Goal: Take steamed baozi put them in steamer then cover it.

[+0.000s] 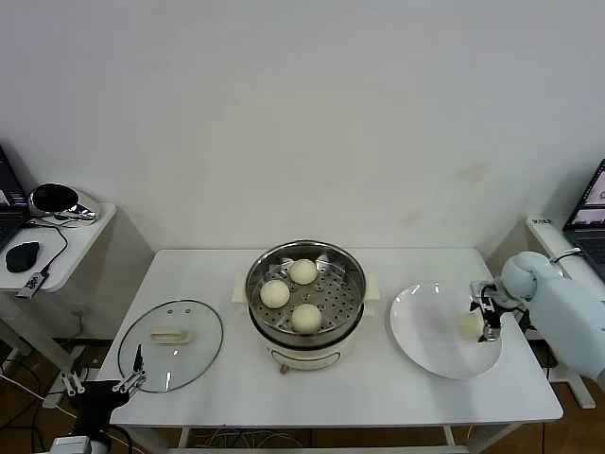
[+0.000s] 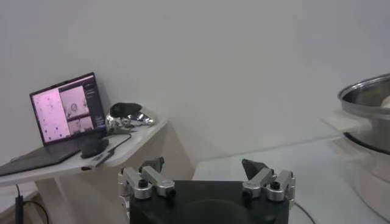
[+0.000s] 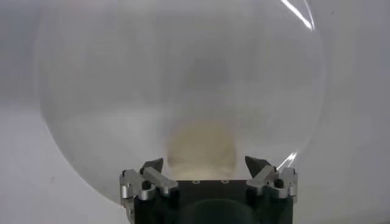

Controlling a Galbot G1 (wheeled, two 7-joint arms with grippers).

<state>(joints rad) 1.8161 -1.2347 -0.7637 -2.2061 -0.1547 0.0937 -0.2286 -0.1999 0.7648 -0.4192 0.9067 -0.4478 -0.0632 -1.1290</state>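
Observation:
The steel steamer (image 1: 352, 267) stands at the table's middle with three cream-white baozi (image 1: 302, 271) on its perforated tray. One more baozi (image 1: 470, 324) lies on the white plate (image 1: 430, 331) to the right. My right gripper (image 1: 487, 317) is down over that bun; in the right wrist view the baozi (image 3: 202, 149) sits between the open fingers of the right gripper (image 3: 204, 164), with small gaps on both sides. The glass cover (image 1: 170, 344) lies flat at the table's left. My left gripper (image 1: 132, 374) hangs open and empty near the front left corner.
A side table at far left carries a laptop (image 2: 64, 112), a mouse (image 1: 23, 255) and a shiny object (image 1: 59, 201). Another laptop (image 1: 591, 222) stands at far right. The steamer's rim (image 2: 368, 97) shows at the edge of the left wrist view.

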